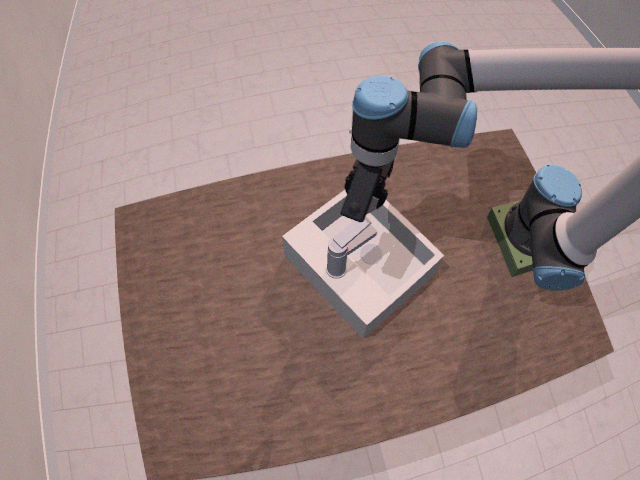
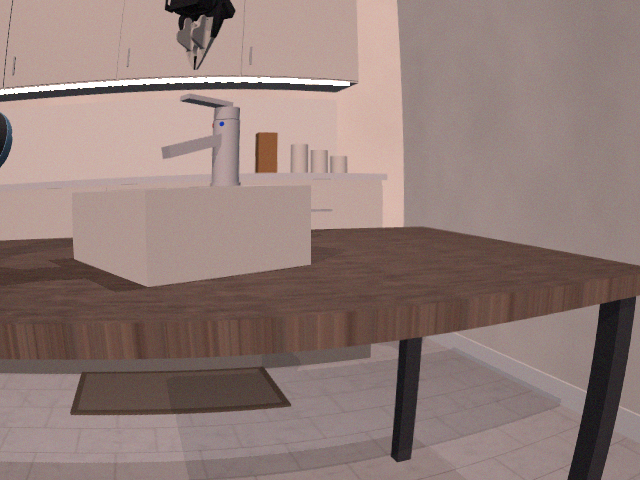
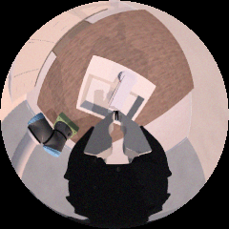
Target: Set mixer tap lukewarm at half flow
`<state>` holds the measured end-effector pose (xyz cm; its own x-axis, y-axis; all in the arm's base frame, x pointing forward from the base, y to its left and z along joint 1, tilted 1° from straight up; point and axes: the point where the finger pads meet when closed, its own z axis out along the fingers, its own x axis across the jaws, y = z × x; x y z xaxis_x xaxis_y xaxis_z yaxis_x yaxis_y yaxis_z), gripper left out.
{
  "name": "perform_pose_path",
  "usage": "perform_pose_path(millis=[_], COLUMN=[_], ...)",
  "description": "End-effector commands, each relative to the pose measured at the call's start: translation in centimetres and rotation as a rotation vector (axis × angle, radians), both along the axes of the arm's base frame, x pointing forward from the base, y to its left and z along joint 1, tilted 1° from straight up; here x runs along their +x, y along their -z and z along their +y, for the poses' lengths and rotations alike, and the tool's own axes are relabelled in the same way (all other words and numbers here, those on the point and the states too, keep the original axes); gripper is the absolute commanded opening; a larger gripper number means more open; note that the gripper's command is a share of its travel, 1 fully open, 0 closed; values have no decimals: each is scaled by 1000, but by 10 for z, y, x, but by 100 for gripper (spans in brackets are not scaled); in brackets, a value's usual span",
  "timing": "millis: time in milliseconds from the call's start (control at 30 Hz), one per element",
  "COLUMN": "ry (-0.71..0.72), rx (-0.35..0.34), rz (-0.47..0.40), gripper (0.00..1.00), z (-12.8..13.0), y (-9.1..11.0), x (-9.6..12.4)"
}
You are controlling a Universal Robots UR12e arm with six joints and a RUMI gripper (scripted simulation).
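The dark two-jaw gripper with pale grey fingers point(image 2: 196, 56) hangs point-down above the tap, jaws pressed together with nothing between them. In the exterior view its tip sits well above the flat grey lever point(image 2: 205, 101) and apart from it, no contact. In the wrist view the gripper point(image 3: 115, 115) shows two light fingers meeting at a dark tip, just off the end of the lever point(image 3: 121, 91). From the top the gripper body point(image 1: 363, 193) is over the rear edge of the basin, next to the lever's free end point(image 1: 354, 235).

The grey cylindrical mixer tap point(image 2: 226, 147) stands upright on the deck of the white square basin block point(image 2: 191, 235). The lever sits near flat on top of the tap body, tilted only slightly, and points out the same side as the straight grey spout point(image 2: 188, 146) below it. A blue dot point(image 2: 221, 124) shows on the tap body, a red one just beside it at the edge.

The basin point(image 1: 310, 245) rests mid-way on the brown wooden table top point(image 1: 206, 335). The arm's green base plate point(image 1: 498, 217) sits on the table near its right edge, well apart from the basin. Black table legs point(image 2: 405, 397) stand on a pale tiled floor point(image 2: 310, 454). A brown box point(image 2: 266, 152) and three white canisters point(image 2: 318, 160) stand on the counter behind.
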<state>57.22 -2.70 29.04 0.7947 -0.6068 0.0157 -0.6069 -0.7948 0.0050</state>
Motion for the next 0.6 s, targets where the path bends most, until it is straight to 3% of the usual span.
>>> perform_pose_path(millis=[0, 400, 467, 567], ry=[-160, -630, -630, -760], rx=[2, -3, -3, -4], rz=[-1, 4, 4, 6], gripper=[0, 0, 0, 0], z=[2, 6, 6, 6], y=[-2, -4, -4, -4], x=[0, -3, -3, -4])
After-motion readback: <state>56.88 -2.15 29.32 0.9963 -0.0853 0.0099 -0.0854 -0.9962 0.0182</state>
